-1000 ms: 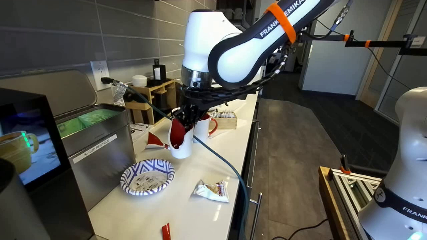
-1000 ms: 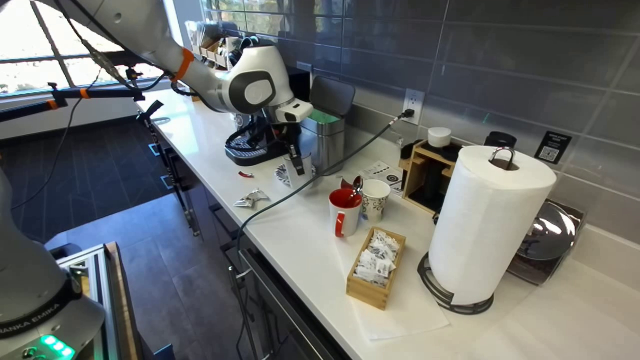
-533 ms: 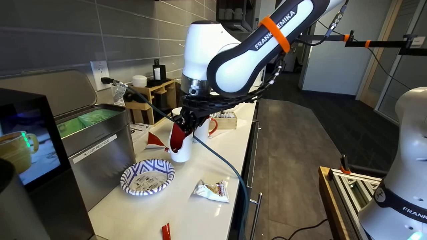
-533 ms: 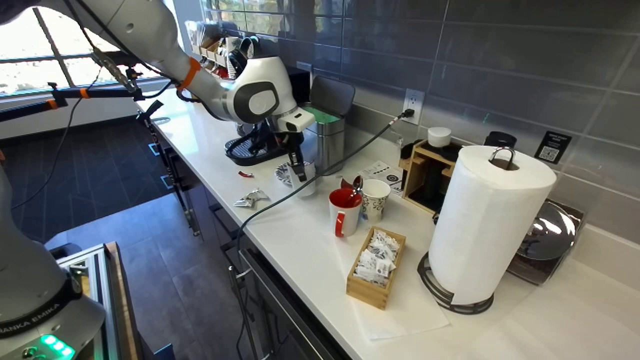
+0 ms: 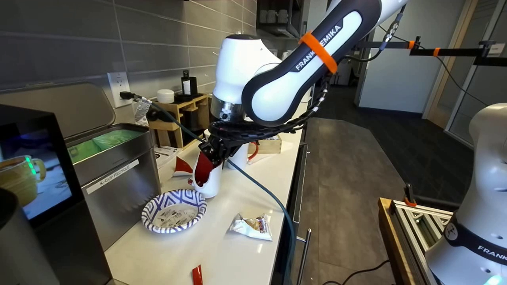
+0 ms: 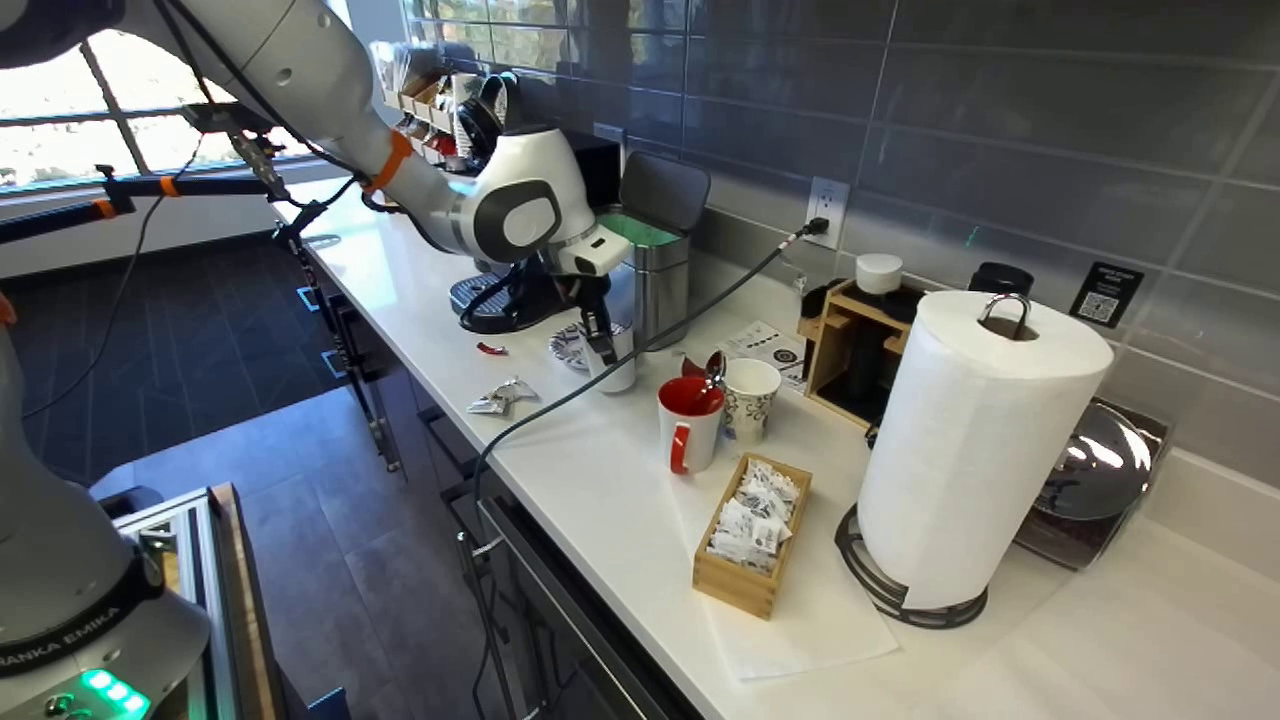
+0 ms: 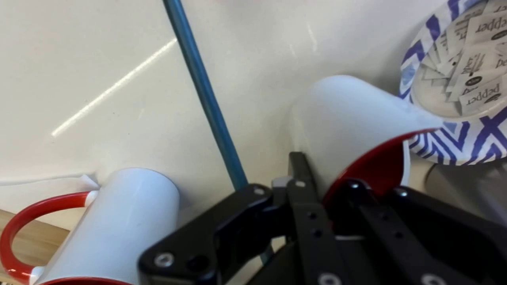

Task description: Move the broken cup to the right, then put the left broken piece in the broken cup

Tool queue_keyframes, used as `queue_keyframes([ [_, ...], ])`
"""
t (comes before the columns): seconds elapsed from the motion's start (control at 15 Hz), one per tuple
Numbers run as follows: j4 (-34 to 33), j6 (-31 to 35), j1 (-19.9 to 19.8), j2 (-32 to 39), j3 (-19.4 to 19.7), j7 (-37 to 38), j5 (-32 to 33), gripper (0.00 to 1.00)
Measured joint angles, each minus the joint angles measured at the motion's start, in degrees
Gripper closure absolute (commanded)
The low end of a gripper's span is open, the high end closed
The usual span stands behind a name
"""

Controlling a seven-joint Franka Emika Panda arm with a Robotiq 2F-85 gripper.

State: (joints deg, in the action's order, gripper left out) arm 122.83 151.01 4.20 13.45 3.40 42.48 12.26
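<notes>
The broken cup [image 5: 212, 184], white outside and red inside with a cut-away rim, is tilted low over the counter. It also shows in the wrist view [image 7: 348, 114]. My gripper [image 7: 326, 174] is shut on its wall, with one finger outside and the other inside the cup. In an exterior view the gripper [image 6: 602, 345] comes down onto the cup from above. A narrow red broken piece [image 5: 197, 275] lies at the near end of the counter. A larger red-and-white broken piece [image 5: 182, 166] lies behind the cup, nearer the wall. I cannot tell whether the cup's base touches the counter.
A blue cable [image 7: 210, 103] crosses the counter close beside the gripper. A patterned paper bowl [image 5: 174, 209] with packets sits next to the cup. A red-and-white mug [image 6: 690, 425], a paper cup [image 6: 750, 400] and a packet box [image 6: 750, 535] stand beyond. A snack wrapper [image 5: 251, 226] lies nearby.
My gripper has carried the cup lower and toward the paper bowl, with the cup still in its grip. The bowl has shifted slightly. The broken pieces lie where they were.
</notes>
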Motion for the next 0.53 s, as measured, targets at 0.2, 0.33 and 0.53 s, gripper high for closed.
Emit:
queue_keyframes([
  [0.2,-0.2,0.1,0.0,0.3,0.2,0.2,-0.2,0.97],
  [0.33,-0.5,0.1,0.0,0.7,0.2,0.2,-0.5,0.97],
  [0.53,-1.0,0.1,0.0,1.4,0.2,0.2,-1.2,0.97],
])
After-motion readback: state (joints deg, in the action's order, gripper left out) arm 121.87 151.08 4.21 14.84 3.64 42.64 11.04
